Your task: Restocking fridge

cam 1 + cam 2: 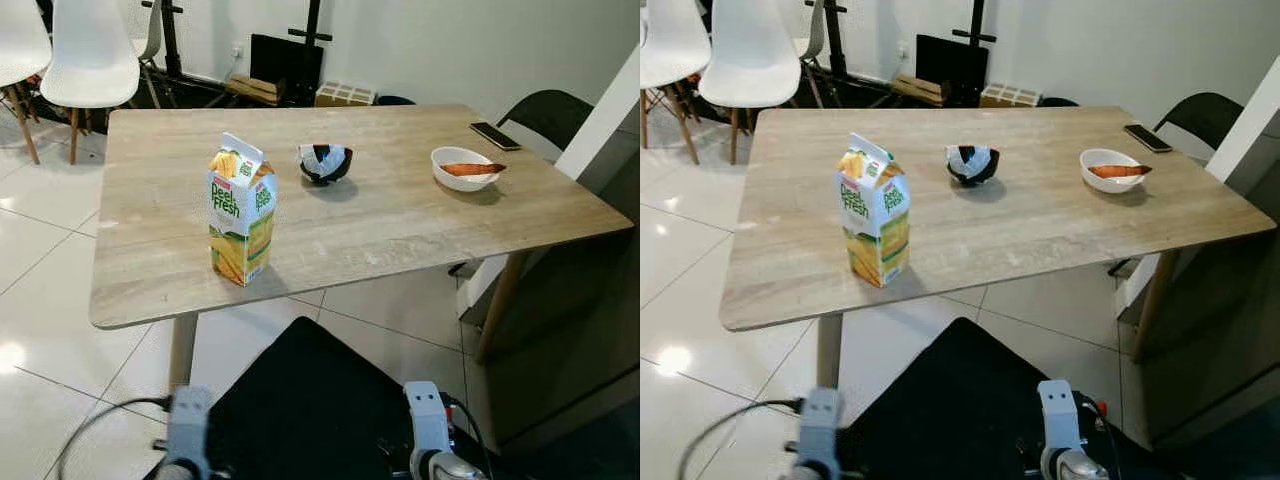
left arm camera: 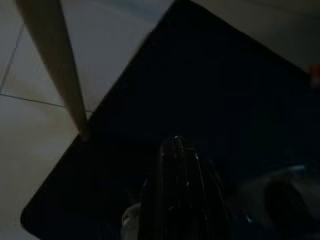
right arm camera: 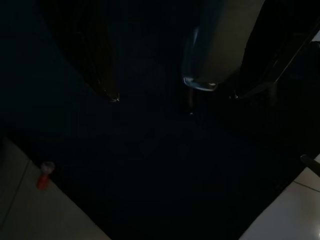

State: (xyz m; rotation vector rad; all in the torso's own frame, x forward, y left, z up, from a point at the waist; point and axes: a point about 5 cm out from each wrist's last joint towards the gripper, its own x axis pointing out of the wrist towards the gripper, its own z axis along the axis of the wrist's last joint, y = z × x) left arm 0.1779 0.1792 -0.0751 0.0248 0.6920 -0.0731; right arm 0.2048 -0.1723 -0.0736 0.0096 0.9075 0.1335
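Juice carton (image 1: 242, 213) upright on worktop (image 1: 400, 225), near its front edge; dark bowl (image 1: 325, 163) behind it. Tall and narrow: likely to tip or slide off if nudged high. Left pincer (image 2: 177, 150) closed, empty, hanging low. Right pincer (image 3: 172, 95) spread open, empty.

dark bowl (image 1: 325, 163), white bowl (image 1: 464, 168), phone (image 1: 494, 135), white chairs (image 1: 90, 52)
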